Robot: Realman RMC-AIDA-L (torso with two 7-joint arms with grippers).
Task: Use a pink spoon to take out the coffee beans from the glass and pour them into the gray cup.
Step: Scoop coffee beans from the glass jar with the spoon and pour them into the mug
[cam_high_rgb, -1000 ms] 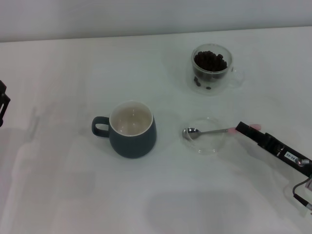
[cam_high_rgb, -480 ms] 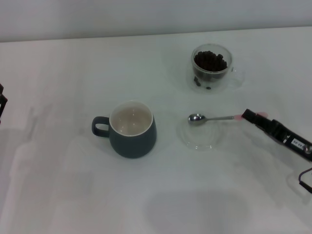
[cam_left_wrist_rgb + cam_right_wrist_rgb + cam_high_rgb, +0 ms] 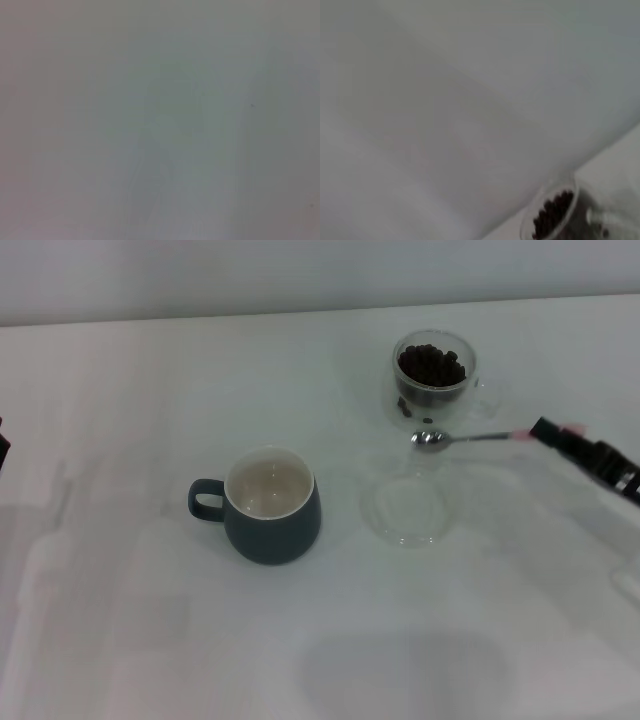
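Pink spoon [image 3: 460, 438] lifted (off dish), in right pincer [image 3: 545, 430]

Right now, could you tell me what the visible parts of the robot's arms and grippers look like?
The right gripper is a slim black bar-shaped finger assembly with a pale band near the picture's right edge. Of the left gripper only a small black sliver shows at the left edge. No cables are visible.

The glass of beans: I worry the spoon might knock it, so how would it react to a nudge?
The glass looks squat and well filled with coffee beans, so it would probably slide rather than tip. Being glass, it is likely fragile.
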